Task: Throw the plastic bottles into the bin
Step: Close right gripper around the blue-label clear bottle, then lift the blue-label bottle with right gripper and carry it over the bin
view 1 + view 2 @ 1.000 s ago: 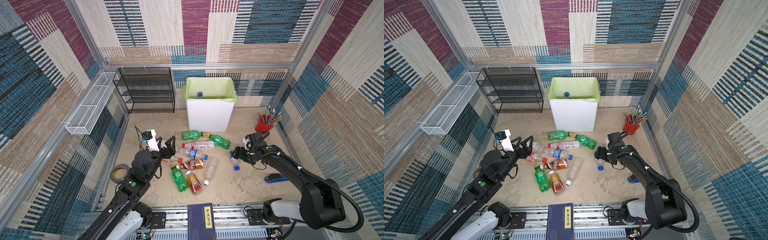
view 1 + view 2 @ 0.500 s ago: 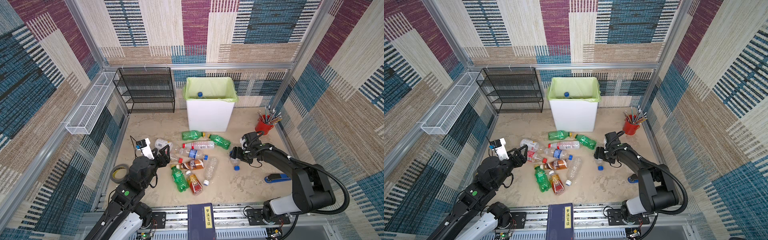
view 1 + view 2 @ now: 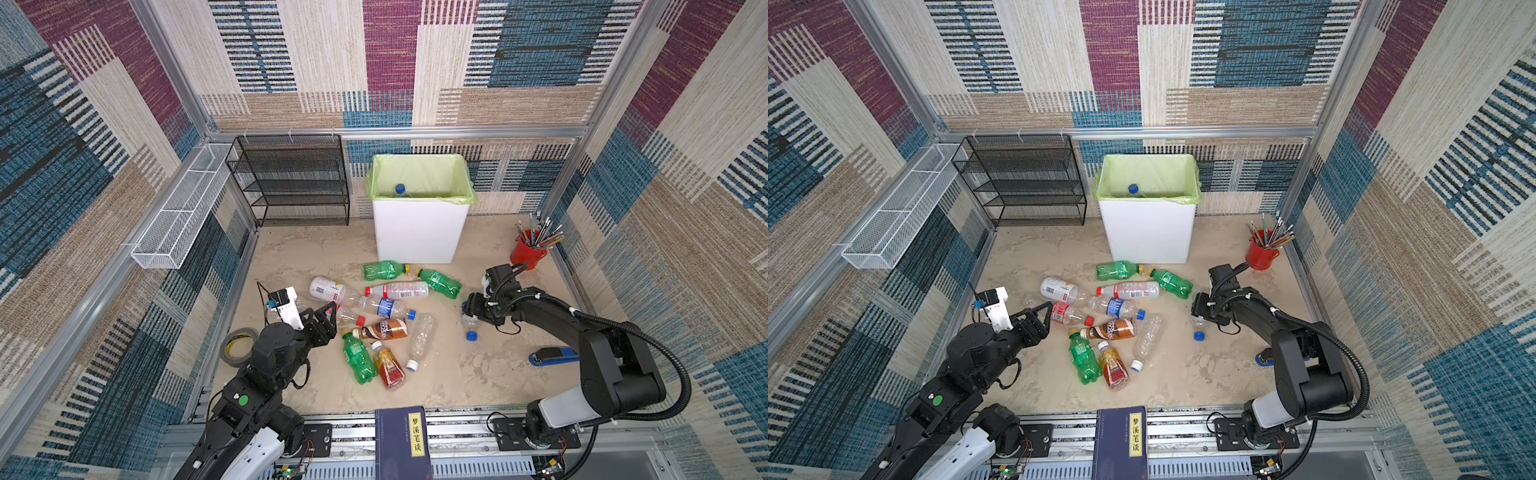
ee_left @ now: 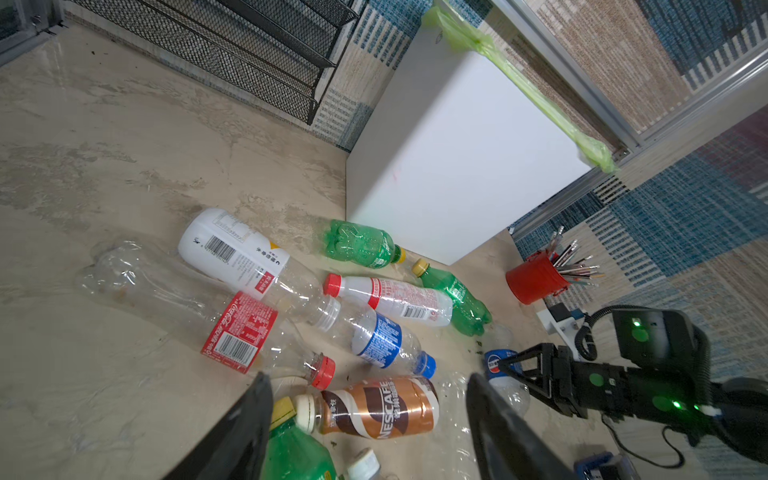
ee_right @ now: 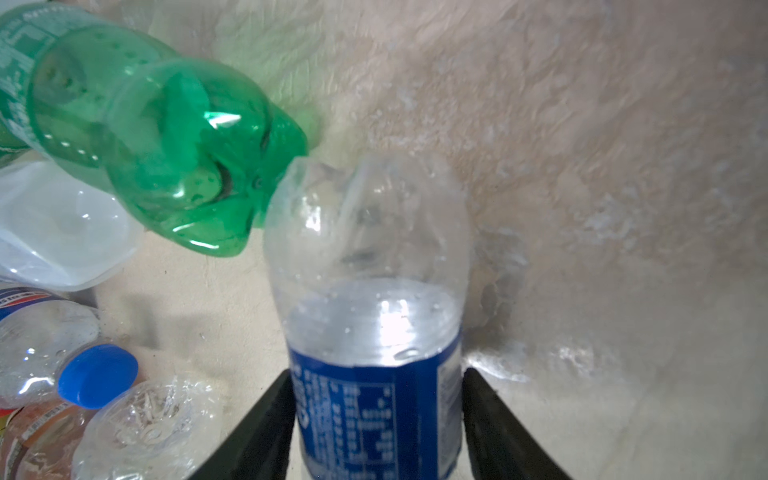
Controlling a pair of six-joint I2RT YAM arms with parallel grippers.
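**Right gripper (image 5: pixel 376 374) clamps blue-label bottle (image 5: pixel 374 291)**

Its jaws press both sides of the label. The blue-label bottle lies on the floor, long axis straight ahead of the gripper, base outward, touching a green bottle (image 5: pixel 166 145). The left gripper (image 4: pixel 367 376) is half open and empty over the pile (image 3: pixel 382 328). The bin (image 3: pixel 419 232) stands well beyond.

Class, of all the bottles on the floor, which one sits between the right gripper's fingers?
The clear bottle with the dark blue label and blue cap, lying at the right edge of the heap. The right gripper clasps its label from both sides; no other bottle is gripped.
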